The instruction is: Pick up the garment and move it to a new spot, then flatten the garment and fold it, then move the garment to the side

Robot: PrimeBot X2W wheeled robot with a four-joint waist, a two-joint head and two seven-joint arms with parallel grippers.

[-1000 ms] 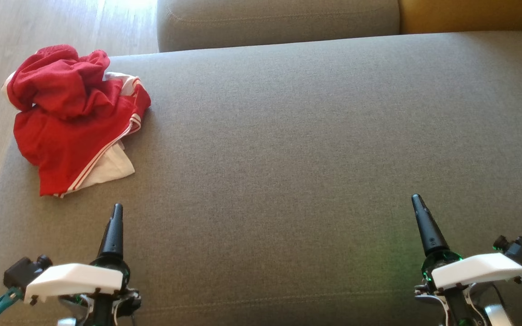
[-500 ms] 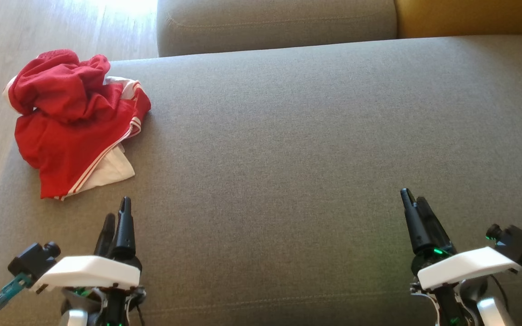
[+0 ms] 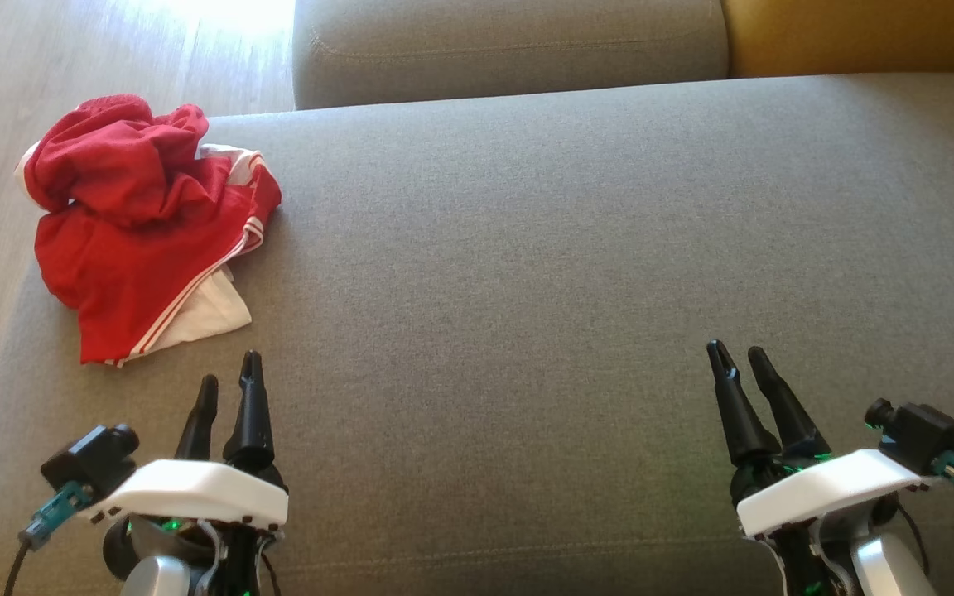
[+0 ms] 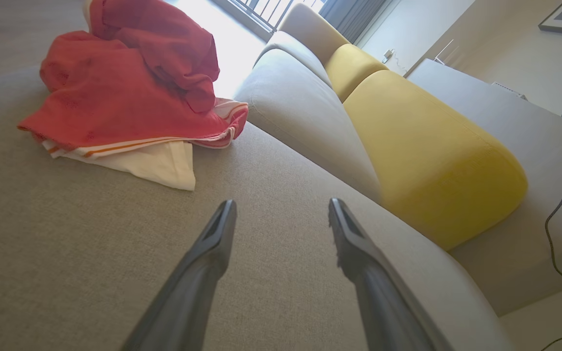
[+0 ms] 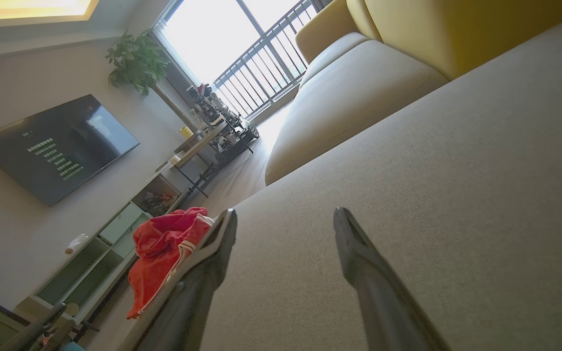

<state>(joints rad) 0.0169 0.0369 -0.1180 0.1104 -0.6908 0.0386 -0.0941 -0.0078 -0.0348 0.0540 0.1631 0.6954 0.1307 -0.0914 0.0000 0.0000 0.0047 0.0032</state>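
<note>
On the grey sofa seat (image 3: 527,248) in front of you, the red garment (image 3: 129,240) with white trim lies crumpled at the seat's far left corner, reaching past its left edge. Your left tool (image 3: 230,368) hovers over the seat's near left part, just short of the garment and not touching it, fingers spread and empty. Your right tool (image 3: 735,349) hovers over the seat's near right part, well apart from the garment, fingers likewise parted, gripping nothing.

bright daylight from window (image 5: 222,44), floor (image 3: 220,16) glare; wrist views distorted.
</note>
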